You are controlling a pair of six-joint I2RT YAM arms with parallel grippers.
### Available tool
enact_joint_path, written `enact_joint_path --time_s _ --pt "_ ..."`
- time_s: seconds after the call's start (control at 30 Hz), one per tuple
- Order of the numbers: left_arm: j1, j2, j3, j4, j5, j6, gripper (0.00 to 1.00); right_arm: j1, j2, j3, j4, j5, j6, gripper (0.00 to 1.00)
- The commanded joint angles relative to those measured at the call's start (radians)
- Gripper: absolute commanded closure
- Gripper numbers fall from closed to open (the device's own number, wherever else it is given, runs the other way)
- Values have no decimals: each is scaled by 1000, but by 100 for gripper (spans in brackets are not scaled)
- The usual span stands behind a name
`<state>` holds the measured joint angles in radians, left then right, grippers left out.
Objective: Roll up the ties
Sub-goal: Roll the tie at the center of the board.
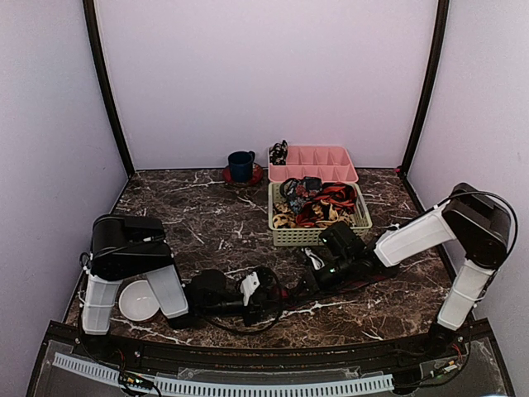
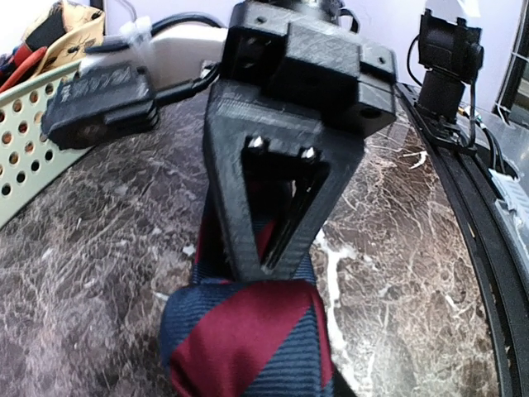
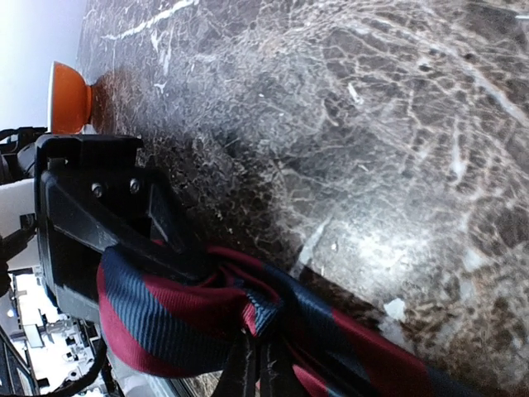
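Note:
A navy tie with dark red diagonal stripes [image 2: 248, 339] is stretched low over the marble table [image 1: 207, 219] between my two grippers, near the front middle. My right gripper [image 3: 258, 351] is shut, pinching a bunched fold of this tie [image 3: 165, 322]; in the left wrist view it shows as a black wedge [image 2: 273, 263] whose tips meet on the fabric. My left gripper [image 1: 266, 291] has the tie wrapped in a broad loop over its fingers, which are hidden under the cloth. More ties lie tangled in the pale green basket [image 1: 281, 236].
A pink divided tray [image 1: 312, 163] stands behind the basket, with a small coil at its left end. A blue cup [image 1: 241, 165] on a red saucer sits at the back. An orange bowl, white inside [image 1: 139, 299], lies by the left arm's base.

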<state>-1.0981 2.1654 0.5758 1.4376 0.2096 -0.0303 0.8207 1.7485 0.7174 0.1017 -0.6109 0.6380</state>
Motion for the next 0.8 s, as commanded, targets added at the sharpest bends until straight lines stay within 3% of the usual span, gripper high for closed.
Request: enact_joint_path --time_s 0.0,0.2,0.37,0.6,0.77 --pt "-3 -76 -58 -195 -14 26 78 -3 -66 -21 -140 94 -5 90" --pt "-1 -179 -72 -463 2 133 83 -9 -180 1 -112 10 59 57" --pt "-2 -212 -39 -615 7 164 83 41 -125 59 -83 -28 112 50" --pt "-2 -219 -1 -709 10 185 82 73 -15 139 -123 -5 87 58" --pt "-1 -227 3 -717 4 180 78 69 6 120 -137 20 66 98"
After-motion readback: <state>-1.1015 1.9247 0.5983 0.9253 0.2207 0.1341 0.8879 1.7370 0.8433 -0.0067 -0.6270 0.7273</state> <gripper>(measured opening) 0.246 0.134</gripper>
